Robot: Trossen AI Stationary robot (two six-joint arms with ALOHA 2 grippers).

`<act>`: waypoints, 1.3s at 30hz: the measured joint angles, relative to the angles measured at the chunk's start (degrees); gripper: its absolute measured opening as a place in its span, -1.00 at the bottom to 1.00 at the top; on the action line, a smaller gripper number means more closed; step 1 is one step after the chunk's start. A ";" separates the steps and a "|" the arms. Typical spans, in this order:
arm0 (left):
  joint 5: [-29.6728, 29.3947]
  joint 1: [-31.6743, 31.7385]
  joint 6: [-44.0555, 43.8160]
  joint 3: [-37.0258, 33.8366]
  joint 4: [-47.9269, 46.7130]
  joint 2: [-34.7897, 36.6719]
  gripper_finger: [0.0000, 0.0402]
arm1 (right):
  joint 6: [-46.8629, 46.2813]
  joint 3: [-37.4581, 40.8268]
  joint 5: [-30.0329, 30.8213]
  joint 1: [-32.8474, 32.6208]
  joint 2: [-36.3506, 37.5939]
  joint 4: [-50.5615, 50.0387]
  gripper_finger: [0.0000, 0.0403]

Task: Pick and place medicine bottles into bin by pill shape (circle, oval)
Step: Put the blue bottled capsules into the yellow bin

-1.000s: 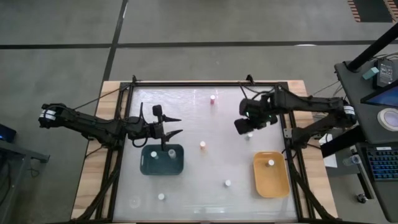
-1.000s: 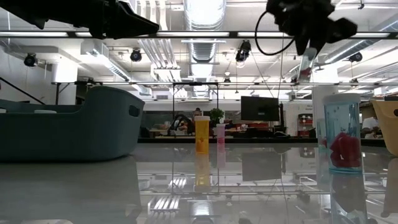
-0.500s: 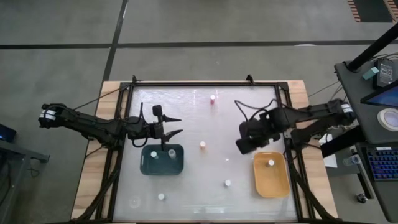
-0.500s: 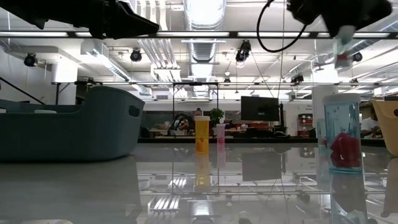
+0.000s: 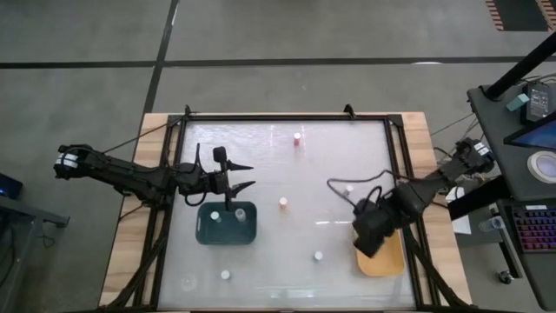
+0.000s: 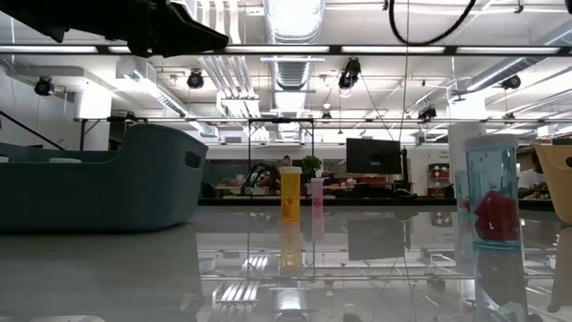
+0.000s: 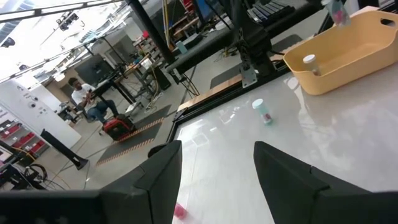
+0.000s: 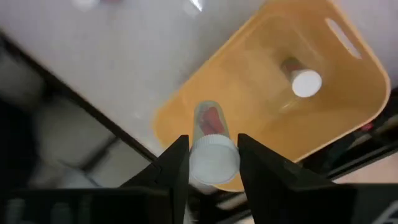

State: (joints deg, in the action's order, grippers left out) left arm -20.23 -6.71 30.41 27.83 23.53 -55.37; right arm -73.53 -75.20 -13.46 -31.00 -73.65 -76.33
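**Inspector A:** What has changed over the last second?

**Inspector B:** The right gripper (image 8: 209,163) has travelled from the far middle of the bench (image 5: 287,165) to a position above the yellow-orange tray (image 5: 385,261). In the high view the wrist now overlaps the tray's inner edge. The left arm has not shifted.

**Inspector A:** State of the right gripper?

**Inspector B:** Narrow, clamped on a medicine bottle (image 8: 212,144) with a white cap and a red pill visible through its clear body. The fingers (image 8: 174,165) press the cap region from both sides. The bottle is carried in the air; it does not touch the tray.

**Inspector A:** What lies below it?

**Inspector B:** The tray sits directly beneath and just beyond the fingertips. One capped bottle (image 8: 305,81) already stands inside, well ahead of the held one.

**Inspector A:** Meaning for the task?

**Inspector B:** In my judgement the carry is near its end and release into this tray is the step in hand. The held bottle hangs close to the tray's near rim, so a drop here risks catching the edge.

**Inspector A:** The left gripper?

**Inspector B:** The left gripper (image 5: 244,175) hovers wide and empty, just beyond the dark teal tray (image 5: 208,233).
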 joint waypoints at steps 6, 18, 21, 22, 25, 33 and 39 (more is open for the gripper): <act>0.00 -0.02 -0.01 0.00 -0.01 0.00 -0.08 | 16.66 0.38 1.37 -8.22 -0.57 -0.07 -0.46; -0.02 -0.01 -0.01 -0.02 0.00 0.00 -0.08 | 26.73 0.79 9.23 -14.48 -2.34 0.13 -0.47; -0.02 -0.01 -0.01 -0.02 0.00 0.00 -0.08 | 28.39 0.83 9.16 -14.54 -4.58 0.26 -0.46; -0.02 0.01 -0.01 -0.02 0.00 0.00 -0.08 | 29.28 0.84 9.14 -14.54 -5.35 0.31 -0.46; -0.02 0.00 -0.01 -0.02 0.02 0.00 -0.08 | 31.18 0.86 9.17 -14.52 -7.76 0.43 -0.46; -0.02 0.01 -0.04 -0.04 0.00 0.00 -0.08 | 34.77 0.86 12.07 -14.69 -13.07 3.00 -0.47; -0.03 0.00 -0.08 -0.07 0.00 0.00 -0.08 | 35.93 1.50 13.08 -16.15 -13.75 5.11 -0.46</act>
State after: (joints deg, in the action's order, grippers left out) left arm -20.26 -6.70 30.33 27.77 23.53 -55.37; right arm -37.60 -73.70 -0.38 -47.15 -87.39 -71.22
